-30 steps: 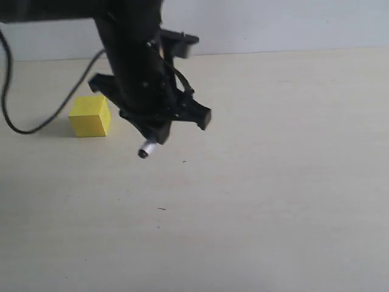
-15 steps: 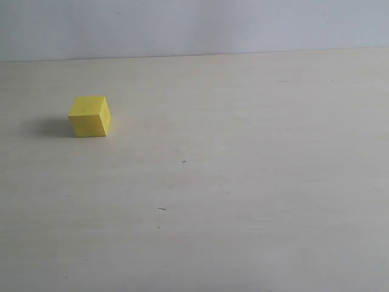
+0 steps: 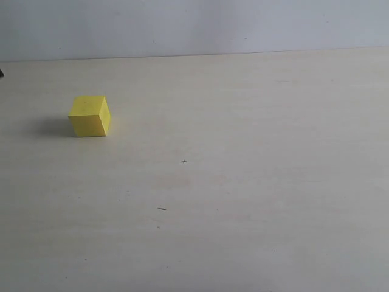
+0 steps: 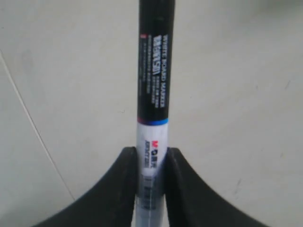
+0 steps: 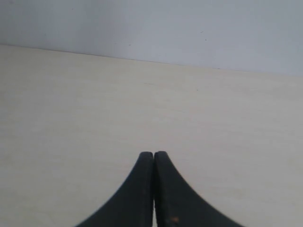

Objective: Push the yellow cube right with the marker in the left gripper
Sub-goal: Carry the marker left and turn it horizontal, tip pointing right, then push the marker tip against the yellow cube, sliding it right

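The yellow cube (image 3: 90, 115) rests on the pale tabletop at the left of the exterior view, with neither arm near it. A tiny dark speck at that view's left edge is all that may show of an arm. In the left wrist view my left gripper (image 4: 151, 156) is shut on the marker (image 4: 155, 94), whose white barrel sits between the black fingers (image 4: 124, 182) and whose black printed length points away over bare table. The cube does not appear in that view. My right gripper (image 5: 153, 156) is shut with nothing in it, its jaws pressed together above bare table.
The tabletop (image 3: 243, 182) is light wood with a few small dark specks. A pale wall (image 3: 194, 24) runs along its far edge. A thin line (image 4: 28, 113) crosses the surface in the left wrist view.
One second ago the left arm with the marker hung over the table just right of the cube. It has since left the exterior view. The cube has not moved.
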You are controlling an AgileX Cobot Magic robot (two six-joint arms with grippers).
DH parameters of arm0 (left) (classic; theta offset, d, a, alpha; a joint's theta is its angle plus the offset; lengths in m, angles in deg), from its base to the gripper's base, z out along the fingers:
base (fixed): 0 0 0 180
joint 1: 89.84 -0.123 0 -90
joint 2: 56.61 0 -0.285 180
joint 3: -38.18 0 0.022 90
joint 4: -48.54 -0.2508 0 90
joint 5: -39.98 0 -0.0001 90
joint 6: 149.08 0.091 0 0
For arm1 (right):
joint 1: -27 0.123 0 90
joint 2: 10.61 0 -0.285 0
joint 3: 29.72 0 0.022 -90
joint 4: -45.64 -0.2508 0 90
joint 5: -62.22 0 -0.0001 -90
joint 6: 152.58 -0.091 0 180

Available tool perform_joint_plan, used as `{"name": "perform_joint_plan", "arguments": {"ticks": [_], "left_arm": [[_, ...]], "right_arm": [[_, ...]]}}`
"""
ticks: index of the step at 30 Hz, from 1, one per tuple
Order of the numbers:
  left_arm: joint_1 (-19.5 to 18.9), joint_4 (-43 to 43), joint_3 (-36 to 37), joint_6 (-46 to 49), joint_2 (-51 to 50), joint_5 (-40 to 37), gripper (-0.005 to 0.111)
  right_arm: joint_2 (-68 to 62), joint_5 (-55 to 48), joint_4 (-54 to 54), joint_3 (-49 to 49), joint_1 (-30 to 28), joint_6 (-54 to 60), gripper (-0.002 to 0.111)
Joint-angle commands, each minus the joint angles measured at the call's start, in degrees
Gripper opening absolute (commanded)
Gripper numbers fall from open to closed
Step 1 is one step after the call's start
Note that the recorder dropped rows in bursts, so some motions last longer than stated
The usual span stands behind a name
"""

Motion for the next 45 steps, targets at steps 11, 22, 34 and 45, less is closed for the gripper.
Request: {"name": "perform_joint_plan", "arguments": {"ticks": [11,22,34,45], "left_arm": [[-1.49,1.98,-9.65,31.60,-17.43,7.20,0.000],[-1.49,5.53,-12.44,43.00,-21.15,12.99,0.000],[-0.35,6.31,-12.44,44.57,-21.38,10.29,0.000],[14.36,4.25,-14.49,37.27,-21.52,8.90,0.000]], "right_arm": [[0.31,0.38,0.03,-0.28,-0.37,0.36,0.000],[0.31,0.38,0.03,-0.28,-0.37,0.36,0.000],[0.31,0.38,0.03,-0.28,-0.37,0.36,0.000],[0.31,0.38,0.03,-0.28,-0.25,0.36,0.000]]}}
